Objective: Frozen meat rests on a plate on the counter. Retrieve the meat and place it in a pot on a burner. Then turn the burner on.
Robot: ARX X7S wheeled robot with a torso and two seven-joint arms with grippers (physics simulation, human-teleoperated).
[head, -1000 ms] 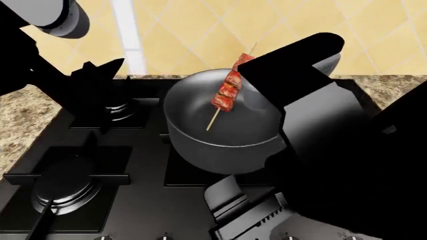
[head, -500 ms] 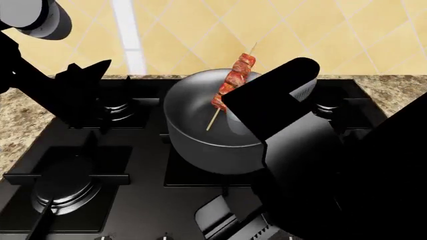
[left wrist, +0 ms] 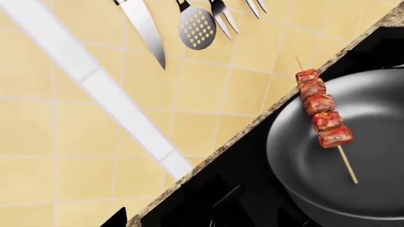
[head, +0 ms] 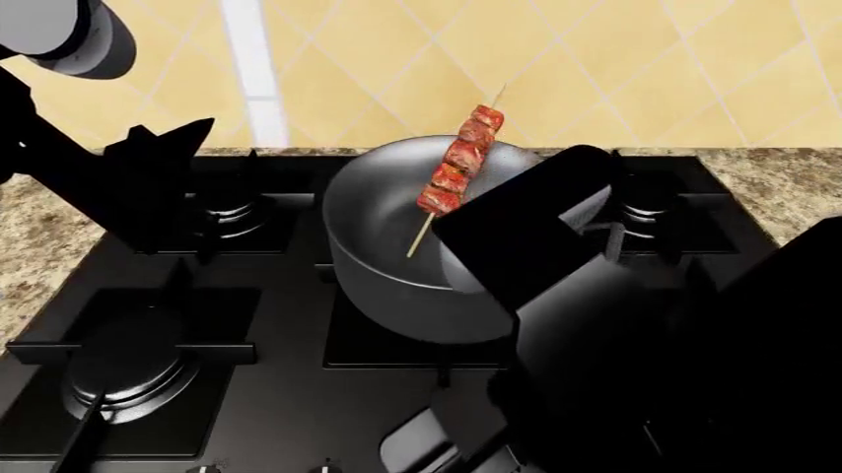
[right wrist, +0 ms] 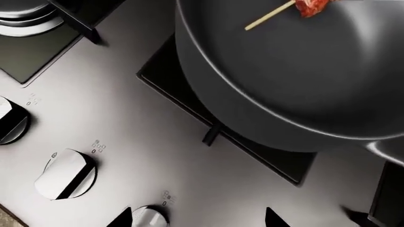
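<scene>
The meat [head: 456,168] leans inside the pot [head: 394,271] on the stove's middle burner, free of my grippers, whose jaws I cannot make out.

Reddish-brown glazed meat [head: 458,166] on a pale skewer; grey pot [head: 394,286]; speckled beige-brown counter [head: 39,232]; yellow diamond-tiled wall [head: 394,59].

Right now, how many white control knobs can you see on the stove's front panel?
3 in the right wrist view: one cut off at the edge, one fully visible, one at the bottom. Others may lie outside the frame.
</scene>
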